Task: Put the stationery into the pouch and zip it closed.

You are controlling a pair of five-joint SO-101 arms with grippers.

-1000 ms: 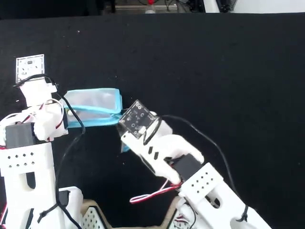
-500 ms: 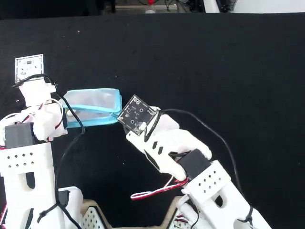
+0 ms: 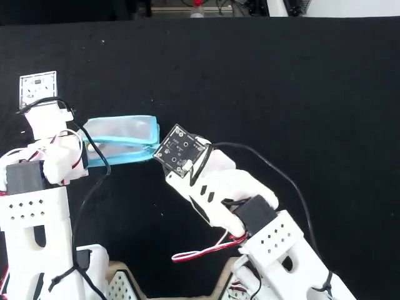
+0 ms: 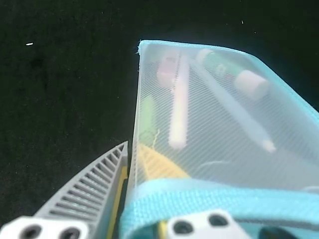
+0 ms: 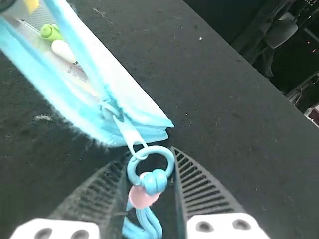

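A translucent pouch [image 3: 125,134] with light blue trim is held above the black table, between the two arms. Through its mesh side [image 4: 219,129] I see a pale yellow pen [image 4: 178,109], a green marker [image 4: 147,114], a pink piece [image 4: 167,74] and a white cap [image 4: 251,83]. My left gripper [image 4: 133,149] is shut on the pouch's end, with one finger on each side of the mesh. My right gripper [image 5: 148,154] is at the opposite end, its fingers partly open around the ring of the zipper pull [image 5: 127,133]. The slider [image 5: 107,107] sits close to that end. Beyond it the mouth gapes over a green cap [image 5: 49,31].
The black table [image 3: 281,94] stretches free behind and to the right of the pouch. A small white marker card [image 3: 39,84] sits on the left arm. The right arm's red and white cable [image 3: 200,250] hangs near the front edge.
About a second ago the right arm swung slightly to the right, its wrist staying at the pouch's end. Over the last half second nothing has visibly moved. The left arm has kept still.
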